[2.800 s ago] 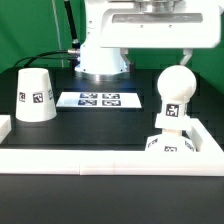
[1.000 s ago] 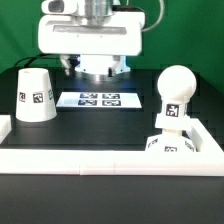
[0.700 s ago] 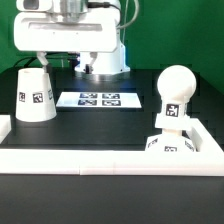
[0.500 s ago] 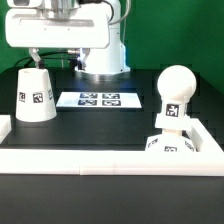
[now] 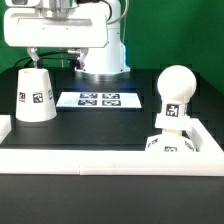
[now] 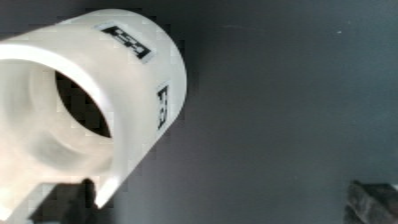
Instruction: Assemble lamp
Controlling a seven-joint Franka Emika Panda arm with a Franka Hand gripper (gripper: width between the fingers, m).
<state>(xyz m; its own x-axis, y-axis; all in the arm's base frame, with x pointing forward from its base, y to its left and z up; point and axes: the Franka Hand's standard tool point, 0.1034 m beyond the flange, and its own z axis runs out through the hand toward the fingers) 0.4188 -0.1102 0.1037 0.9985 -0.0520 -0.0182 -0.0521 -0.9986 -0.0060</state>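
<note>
The white cone-shaped shade [image 5: 35,95] stands wide end down on the black table at the exterior view's left. In the wrist view the shade [image 6: 89,100] shows its hollow inside and its tags. My gripper [image 5: 55,60] hangs just above and behind the shade, open and empty. In the wrist view my gripper [image 6: 217,205] has its fingers far apart, one fingertip [image 6: 63,205] beside the shade's rim. The ball-shaped bulb [image 5: 176,90] stands on the blocky base [image 5: 170,143] at the exterior view's right.
The marker board [image 5: 100,99] lies flat at the table's middle back. A white raised rim [image 5: 100,160] runs along the front and both sides. The robot's white body [image 5: 100,55] stands behind the marker board.
My gripper has swung from above the right side to the exterior view's left, over the shade. It has moved only slowly over the last half second. The lamp parts have not moved.
</note>
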